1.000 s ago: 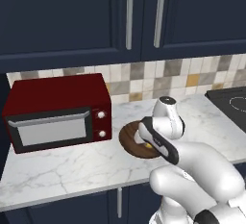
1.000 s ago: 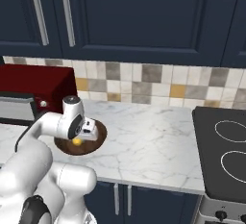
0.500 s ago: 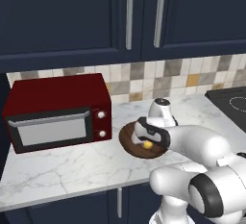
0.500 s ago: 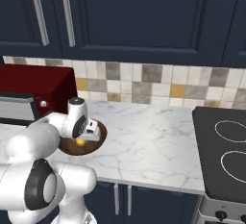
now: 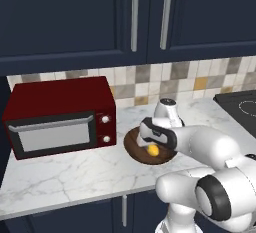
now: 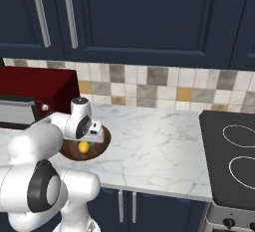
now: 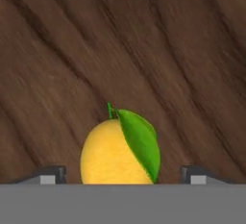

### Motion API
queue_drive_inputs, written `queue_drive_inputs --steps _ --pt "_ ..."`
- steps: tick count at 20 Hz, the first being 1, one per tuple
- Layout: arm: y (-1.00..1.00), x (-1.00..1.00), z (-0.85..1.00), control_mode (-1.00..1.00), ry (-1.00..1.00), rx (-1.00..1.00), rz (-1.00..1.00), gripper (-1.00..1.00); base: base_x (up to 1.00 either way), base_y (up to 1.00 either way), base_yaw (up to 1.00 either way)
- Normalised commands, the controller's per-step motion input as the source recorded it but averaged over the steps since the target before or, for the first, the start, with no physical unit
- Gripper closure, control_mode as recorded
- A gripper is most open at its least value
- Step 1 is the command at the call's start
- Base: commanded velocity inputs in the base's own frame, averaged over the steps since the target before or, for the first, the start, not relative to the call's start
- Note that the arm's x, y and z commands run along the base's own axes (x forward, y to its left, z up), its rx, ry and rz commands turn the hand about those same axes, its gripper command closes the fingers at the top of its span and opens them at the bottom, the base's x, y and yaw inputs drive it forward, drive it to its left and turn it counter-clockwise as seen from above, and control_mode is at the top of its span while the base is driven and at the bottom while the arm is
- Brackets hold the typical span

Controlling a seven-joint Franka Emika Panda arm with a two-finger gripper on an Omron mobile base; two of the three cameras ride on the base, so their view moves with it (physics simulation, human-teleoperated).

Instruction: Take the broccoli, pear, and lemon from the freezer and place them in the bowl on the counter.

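Observation:
The lemon (image 5: 153, 150) (image 6: 83, 147), bright yellow with a green leaf, lies inside the dark brown wood-grain bowl (image 5: 131, 144) (image 6: 102, 146) on the white marble counter (image 5: 75, 172). My gripper (image 5: 152, 143) (image 6: 90, 139) hangs just above it, pointing down into the bowl. In the hand view the lemon (image 7: 120, 148) sits between the two fingertips (image 7: 53, 174) with a gap on each side, against the bowl's wood grain (image 7: 144, 50). The gripper (image 7: 124, 175) is open. The broccoli, the pear and the freezer are out of view.
A dark red microwave (image 5: 60, 114) (image 6: 35, 94) stands on the counter just left of the bowl. A black cooktop (image 5: 242, 107) (image 6: 234, 156) lies at the right end. Navy wall cabinets (image 5: 135, 17) hang above the tiled backsplash.
The hand has risen slightly over the bowl and shifted slightly left. The lemon, partly hidden under the hand a second ago, now shows more clearly in the bowl.

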Motion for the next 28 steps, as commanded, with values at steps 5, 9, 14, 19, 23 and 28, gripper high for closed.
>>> queue_drive_inputs --steps 5,9,14,19,23,28 --pt "0.00 -0.29 0.39 -1.00 -0.13 0.00 0.00 -1.00 0.00 0.00 0.00" --pt "0.00 -0.46 0.31 -1.00 -0.12 0.00 0.00 -1.00 0.00 0.00 0.00" --pt "0.00 -0.47 0.42 -1.00 -0.14 0.00 0.00 -1.00 0.00 0.00 0.00" --pt "-0.02 -0.44 0.53 -1.00 -0.12 0.00 -0.01 -1.00 0.00 0.00 0.00" --pt "-0.03 -0.37 0.55 -1.00 -0.07 0.00 -0.02 -1.00 0.00 0.00 0.00" --pt "-0.09 -0.37 0.51 -1.00 -0.01 0.00 -0.01 -1.00 0.00 0.00 0.00"
